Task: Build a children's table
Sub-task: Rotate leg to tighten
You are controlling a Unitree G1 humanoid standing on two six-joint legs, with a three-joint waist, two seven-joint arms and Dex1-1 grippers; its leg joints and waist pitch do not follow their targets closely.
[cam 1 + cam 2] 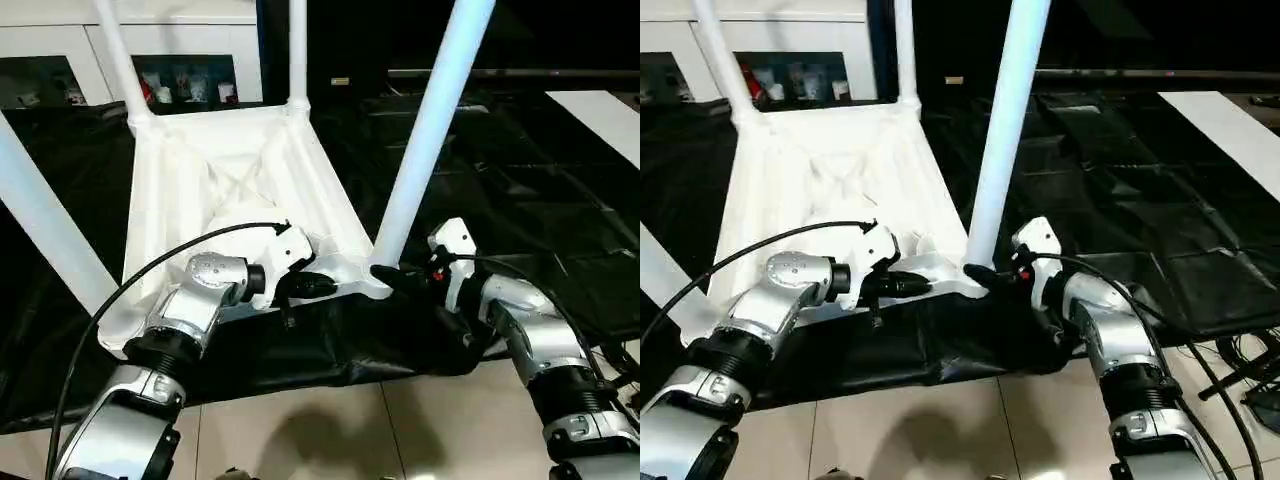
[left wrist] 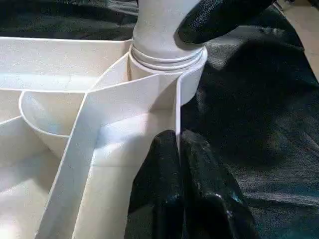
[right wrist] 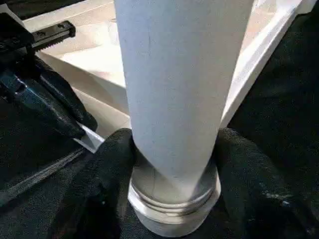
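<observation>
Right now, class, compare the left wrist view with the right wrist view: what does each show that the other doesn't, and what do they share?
Left wrist alone: a curved rib inside the tabletop. Right wrist alone: the right pincer around the leg from both sides, just above the socket. Both: the left pincer pinching the tabletop's rim wall, and that leg's threaded base in the corner socket, on black sheeting.

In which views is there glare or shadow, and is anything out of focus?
Left eye view: the legs and tabletop glare white against the dark sheet, and a shadow falls on the floor tiles. Left wrist view: the left gripper's fingers look soft and shiny. Right wrist view: the near leg shows soft shading.
</observation>
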